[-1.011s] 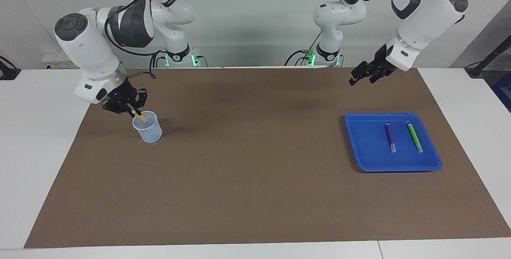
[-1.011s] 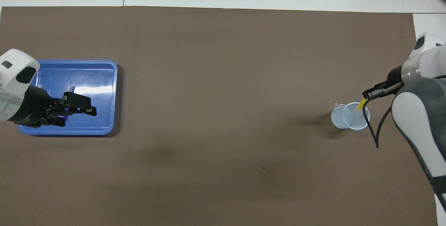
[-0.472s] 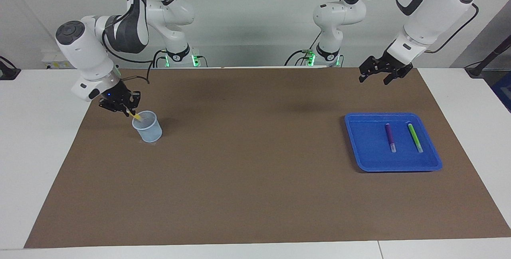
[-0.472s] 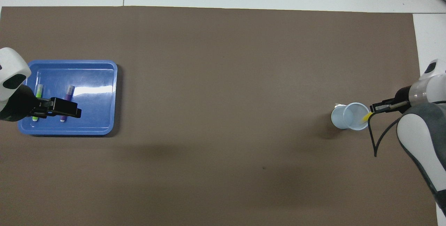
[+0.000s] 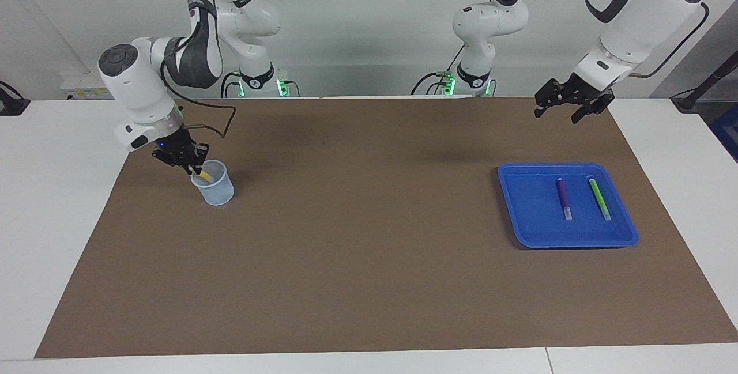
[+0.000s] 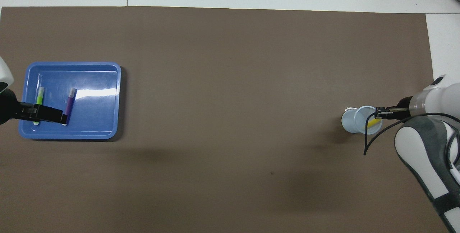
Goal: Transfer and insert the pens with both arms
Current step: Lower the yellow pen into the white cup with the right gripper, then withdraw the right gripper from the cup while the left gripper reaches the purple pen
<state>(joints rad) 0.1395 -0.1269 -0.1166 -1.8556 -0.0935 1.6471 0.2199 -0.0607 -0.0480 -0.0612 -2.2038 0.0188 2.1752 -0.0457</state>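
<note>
Three pens show in the facing view. The purple pen (image 5: 564, 197) and green pen (image 5: 599, 198) lie side by side in the blue tray (image 5: 527, 230), at about three o'clock on the worktop (image 5: 369, 282). They look light, stiff and smooth, so I would pinch one at its middle. The left gripper (image 5: 558, 110) hangs above the tray with fingers apart. The right gripper (image 5: 190, 161), at nine o'clock, has its fingers clamped on the yellow pen (image 5: 203, 174), whose tip is inside the clear cup (image 5: 214, 189).

From overhead, the left gripper (image 6: 45, 113) hides part of both tray pens. The cup wall blurs the yellow pen (image 6: 373, 122).

Yellow pen (image 6: 374, 122) (tilted) in pale cup (image 6: 360, 120), gripped by right end effector (image 6: 378, 111)
</note>
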